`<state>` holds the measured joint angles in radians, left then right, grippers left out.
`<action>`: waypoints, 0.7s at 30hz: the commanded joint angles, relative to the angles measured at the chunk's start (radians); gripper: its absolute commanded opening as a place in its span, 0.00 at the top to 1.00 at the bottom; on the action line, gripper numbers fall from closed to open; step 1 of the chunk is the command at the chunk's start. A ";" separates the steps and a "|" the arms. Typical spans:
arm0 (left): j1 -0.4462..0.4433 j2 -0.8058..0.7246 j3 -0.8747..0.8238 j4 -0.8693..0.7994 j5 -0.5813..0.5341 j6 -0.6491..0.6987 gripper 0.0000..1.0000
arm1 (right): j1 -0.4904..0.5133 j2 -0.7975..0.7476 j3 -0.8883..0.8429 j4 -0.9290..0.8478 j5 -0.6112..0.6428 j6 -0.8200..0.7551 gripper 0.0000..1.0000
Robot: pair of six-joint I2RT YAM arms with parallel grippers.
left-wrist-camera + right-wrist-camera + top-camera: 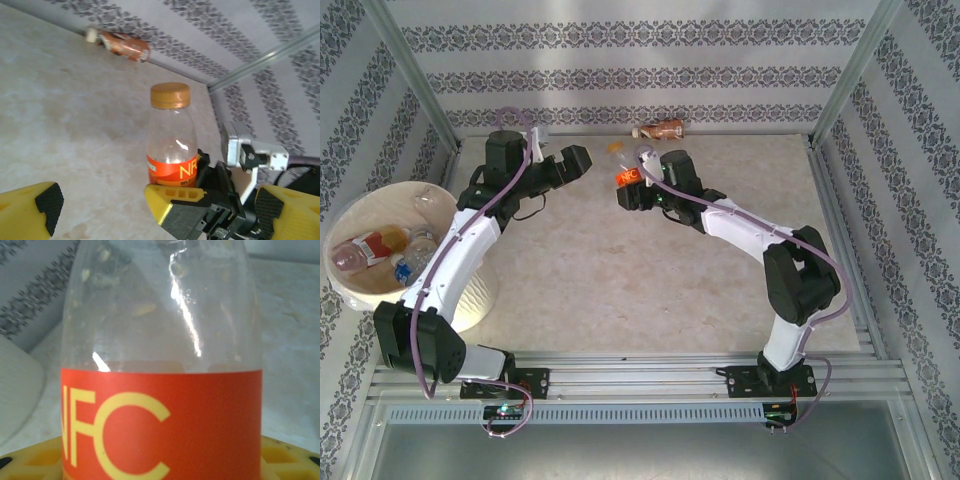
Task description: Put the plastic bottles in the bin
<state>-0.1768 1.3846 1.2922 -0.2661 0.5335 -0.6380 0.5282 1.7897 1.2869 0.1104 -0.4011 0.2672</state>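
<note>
right fingers (pixel 169 199) are pinching the orange nfc bottle (pixel 170 145) low, near the counter's (pixel 620 290) far edge. left fingers (pixel 30 210) are standing spread. this low grip is risking a tilt and drop before the left-edge bin (pixel 470 305).

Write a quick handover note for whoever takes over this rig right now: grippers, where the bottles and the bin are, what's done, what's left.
Left gripper: open, empty, over the far middle of the table.
Right gripper: shut on the orange-label bottle, held upright near its base.
Bin: at the table's left edge, with several bottles already inside.
Left to do: bin the orange-label bottle, then the brown bottle lying by the far wall.
</note>
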 commanded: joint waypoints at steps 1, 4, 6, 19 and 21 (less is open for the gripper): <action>-0.009 -0.027 -0.022 0.120 0.098 -0.014 0.00 | 0.000 -0.041 -0.024 0.143 -0.133 0.080 0.52; -0.012 -0.031 -0.058 0.162 0.091 -0.018 0.00 | 0.001 -0.047 -0.026 0.199 -0.186 0.116 0.52; -0.021 -0.025 -0.065 0.181 0.112 -0.022 0.00 | 0.005 -0.046 -0.020 0.230 -0.220 0.142 0.52; -0.081 0.045 -0.015 0.160 0.072 0.002 0.00 | 0.055 -0.021 0.043 0.232 -0.304 0.142 0.49; -0.083 0.055 -0.013 0.161 0.054 -0.004 0.00 | 0.065 -0.019 0.050 0.232 -0.312 0.141 0.48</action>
<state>-0.2436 1.4239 1.2423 -0.1402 0.6159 -0.6479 0.5785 1.7794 1.2961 0.2901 -0.6674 0.3985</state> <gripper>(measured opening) 0.998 0.587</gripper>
